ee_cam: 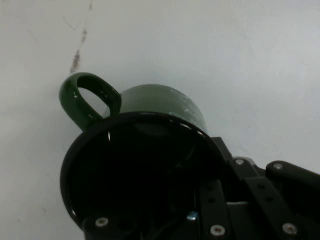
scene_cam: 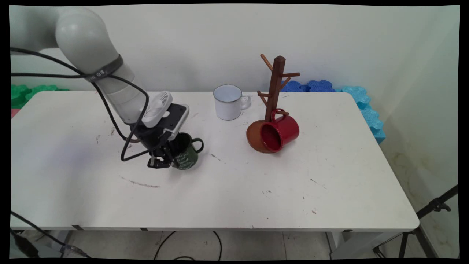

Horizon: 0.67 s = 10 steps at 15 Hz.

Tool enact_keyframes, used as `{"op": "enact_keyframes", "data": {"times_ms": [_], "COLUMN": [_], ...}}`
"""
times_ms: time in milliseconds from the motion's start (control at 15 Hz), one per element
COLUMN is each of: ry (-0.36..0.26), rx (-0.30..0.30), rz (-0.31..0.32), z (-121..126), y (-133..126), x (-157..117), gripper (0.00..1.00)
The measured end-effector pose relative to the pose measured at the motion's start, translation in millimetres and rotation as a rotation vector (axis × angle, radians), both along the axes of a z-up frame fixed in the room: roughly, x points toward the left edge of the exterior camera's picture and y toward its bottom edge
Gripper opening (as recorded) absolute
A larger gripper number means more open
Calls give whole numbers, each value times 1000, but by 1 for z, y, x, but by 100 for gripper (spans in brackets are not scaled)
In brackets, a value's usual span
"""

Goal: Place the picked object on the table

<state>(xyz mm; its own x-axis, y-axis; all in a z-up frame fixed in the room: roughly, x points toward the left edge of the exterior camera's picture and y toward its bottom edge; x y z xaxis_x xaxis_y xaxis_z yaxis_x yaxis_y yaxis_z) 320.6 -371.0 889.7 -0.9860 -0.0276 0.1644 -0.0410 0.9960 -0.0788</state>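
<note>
The black two-finger gripper [scene_cam: 163, 160] straddles the near-left rim of the dark green enamel mug [scene_cam: 187, 156] with white lettering, one finger inside, seemingly clamped on its wall. The mug is held just above the white worktop [scene_cam: 227, 190], well left of the brown wooden mug tree [scene_cam: 274, 95] with its hanging red mug [scene_cam: 280, 132]. A firm, square pinch on the rim should prevent tilting.

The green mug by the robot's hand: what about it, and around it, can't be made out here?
- Writing on the green mug: too small to read in the main view.
- Mug's inside: dark in the hand view, contents unclear.
- The gripper: open or shut cannot be told; its own linkage and the mug's rim hide it.
- Mug tree: base partly hidden by the red mug.
</note>
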Motion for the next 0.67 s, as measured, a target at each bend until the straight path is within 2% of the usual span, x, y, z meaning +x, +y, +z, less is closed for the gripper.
{"op": "enact_keyframes", "data": {"times_ms": [667], "ry": [-4], "rx": [17], "rz": [-24], "z": [-22], "y": [-4], "x": [-2], "gripper": [0]}}
